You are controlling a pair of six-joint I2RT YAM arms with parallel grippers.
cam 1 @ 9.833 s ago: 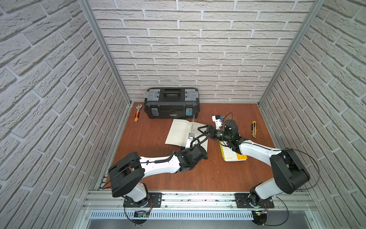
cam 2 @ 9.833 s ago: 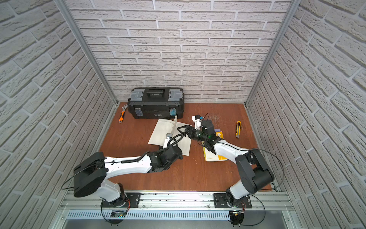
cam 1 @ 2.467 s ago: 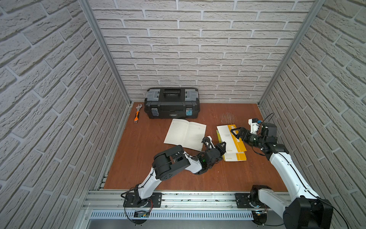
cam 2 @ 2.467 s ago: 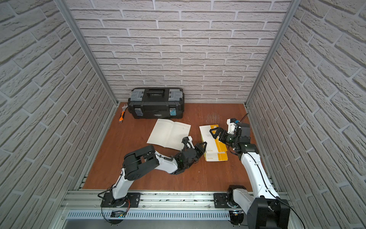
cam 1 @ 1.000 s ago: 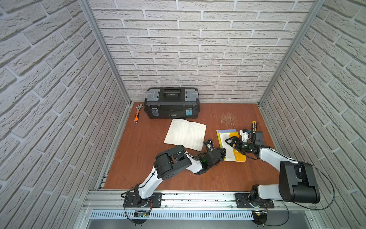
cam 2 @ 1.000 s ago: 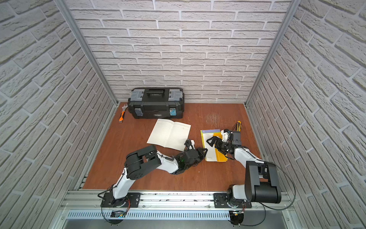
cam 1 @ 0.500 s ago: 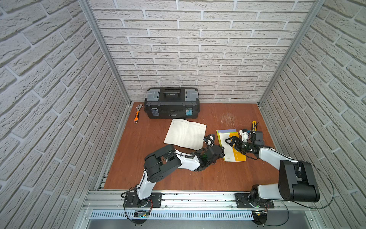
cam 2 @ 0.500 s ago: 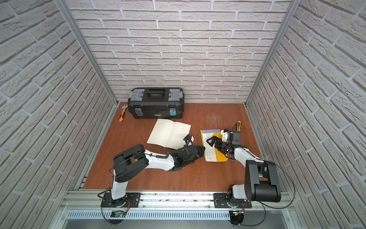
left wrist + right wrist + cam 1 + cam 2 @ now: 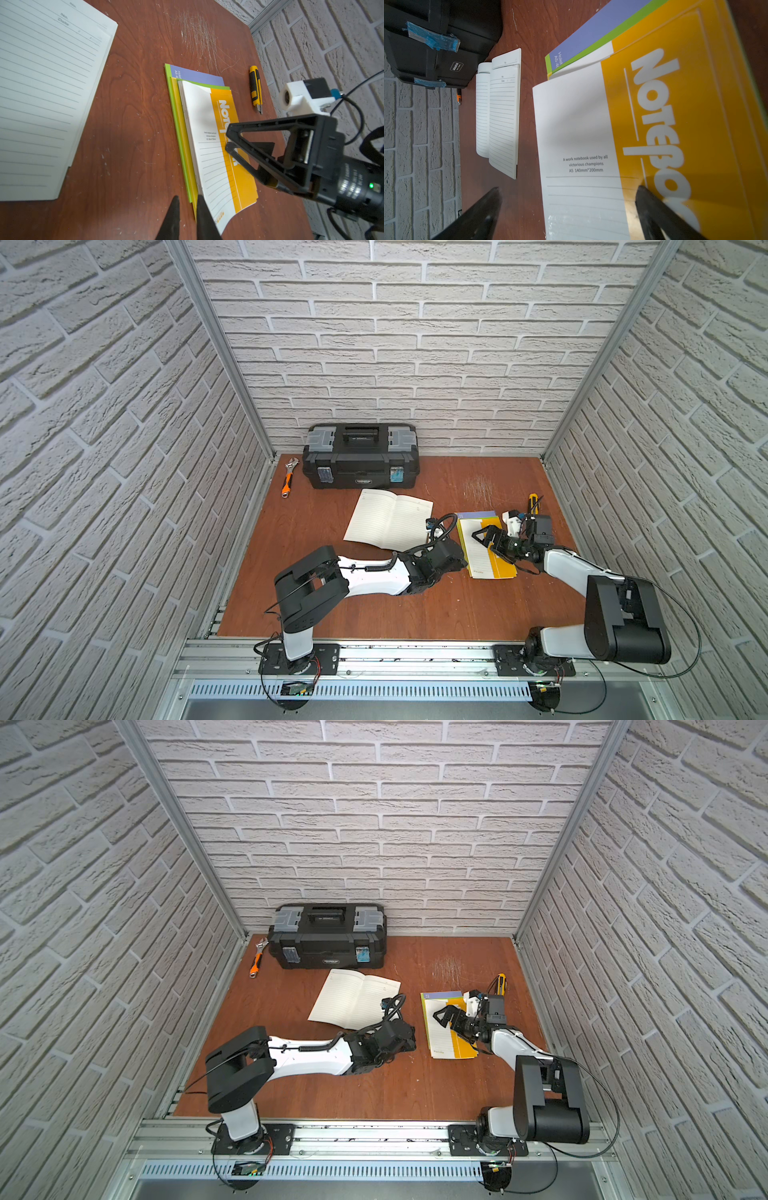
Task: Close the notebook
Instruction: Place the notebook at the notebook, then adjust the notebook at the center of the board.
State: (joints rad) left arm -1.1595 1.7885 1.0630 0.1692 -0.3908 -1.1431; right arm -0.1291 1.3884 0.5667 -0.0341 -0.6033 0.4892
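A lined notebook lies open and flat mid-table, also in the left wrist view and the right wrist view. To its right, a yellow-and-white notebook lies shut, cover up, on a purple-and-green pad. My right gripper hovers open just above that cover, fingers astride its white band. My left gripper sits low at the stack's near spine corner, its fingers only narrowly apart. One fingertip overlaps the cover's edge.
A black toolbox stands against the back wall. An orange-handled wrench lies to its left. A yellow utility knife lies near the right wall, behind the right wrist. Brick walls close in three sides.
In the last second the left arm's elbow swung left while its gripper stayed by the stack, fingers parting slightly. The right gripper held still; it came down over the yellow notebook before that.
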